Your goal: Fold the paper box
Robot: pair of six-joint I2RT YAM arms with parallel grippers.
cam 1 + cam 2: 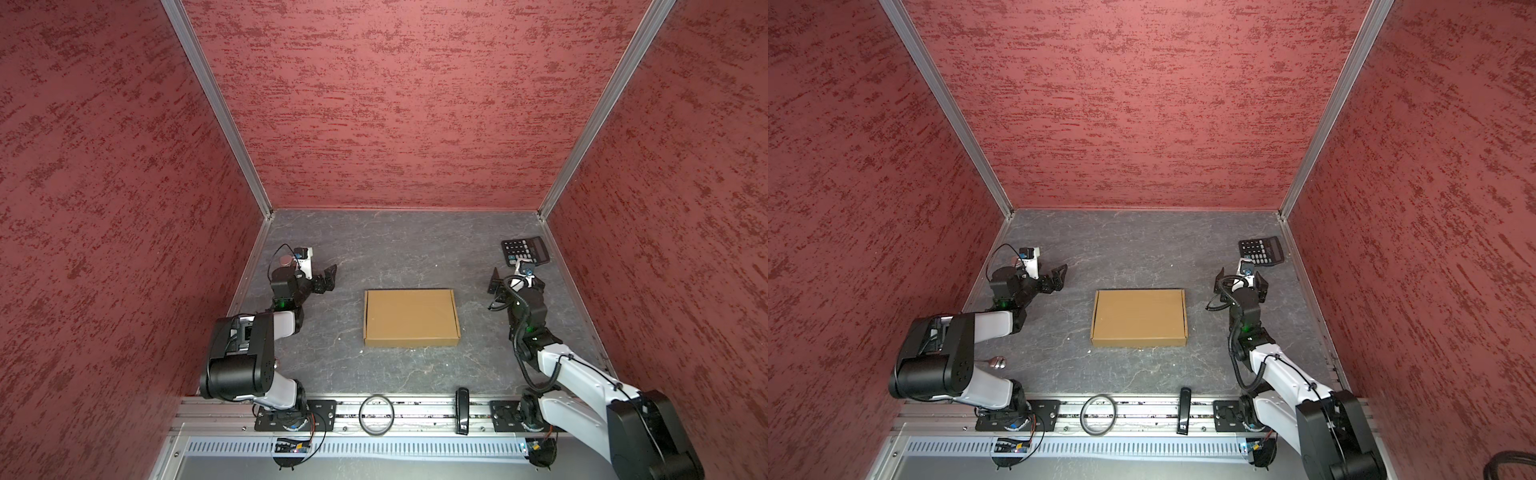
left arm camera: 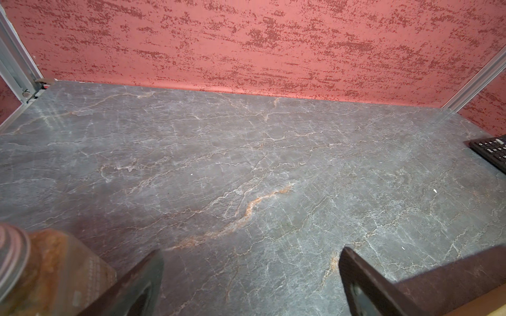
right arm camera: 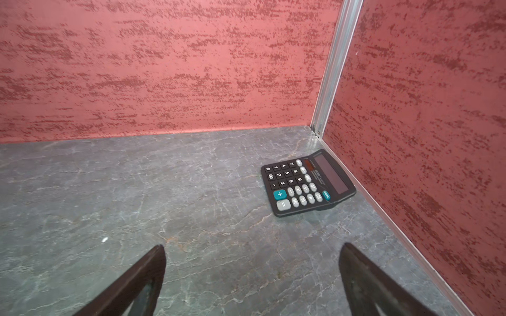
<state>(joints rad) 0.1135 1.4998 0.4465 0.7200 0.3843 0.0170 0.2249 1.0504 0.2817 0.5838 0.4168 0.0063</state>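
Left side of both top views: the left gripper (image 1: 330, 277) (image 1: 1059, 276) hovers over the grey marble-look table (image 1: 395, 249). Its jaws are spread wide with nothing between them. The left wrist view backs that up, with the two dark fingers (image 2: 142, 281) far apart and only bare table in the gap.

Dead center sits the box (image 1: 411, 318) (image 1: 1139, 318). It's plain brown cardboard, lying flat and looking closed up, with its front wall facing the near edge. No print on it that I can see. Both grippers are well apart from it, one on each side.

Right of that is the right gripper (image 1: 1241, 279) (image 3: 253, 246), also wide open and empty, aimed at the far right corner.

In that corner, upper right of the table, there's a black calculator (image 1: 525, 251) (image 3: 306, 183) right up against the red wall. The digit keys read fine in the right wrist view, plus a teal "+", a grey "=" and a "CE". The small brand print next to the display is too blurry to read.
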